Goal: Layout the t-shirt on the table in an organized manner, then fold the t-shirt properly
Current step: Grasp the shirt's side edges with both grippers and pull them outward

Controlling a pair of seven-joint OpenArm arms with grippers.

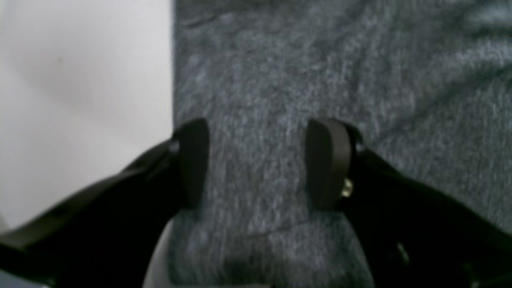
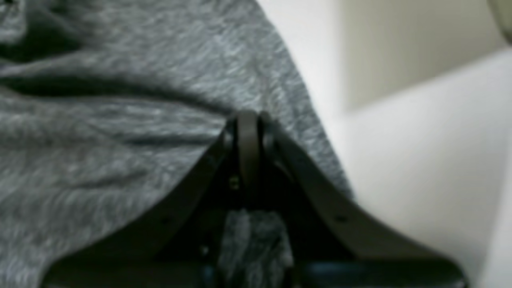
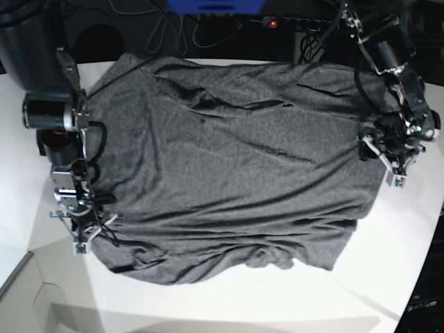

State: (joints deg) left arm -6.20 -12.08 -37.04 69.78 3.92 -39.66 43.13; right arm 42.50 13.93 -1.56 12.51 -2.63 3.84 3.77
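The dark heather-grey t-shirt (image 3: 236,166) lies spread and wrinkled across the white table (image 3: 402,263), bunched along its near hem. My left gripper (image 1: 262,164) is open at the shirt's right edge in the base view (image 3: 385,163). Its fingers (image 1: 328,164) straddle a strip of fabric (image 1: 320,60), with bare table (image 1: 80,80) beside it. My right gripper (image 2: 248,128) is shut on the shirt's edge fabric (image 2: 120,120). A fold of cloth shows between its arms. In the base view it sits at the shirt's lower left (image 3: 87,232).
A power strip with a red light (image 3: 274,23) and cables lie beyond the table's far edge, below a blue object (image 3: 215,5). The table's edge cuts across the lower left corner (image 3: 28,277). Both arms reach in from the top of the base view.
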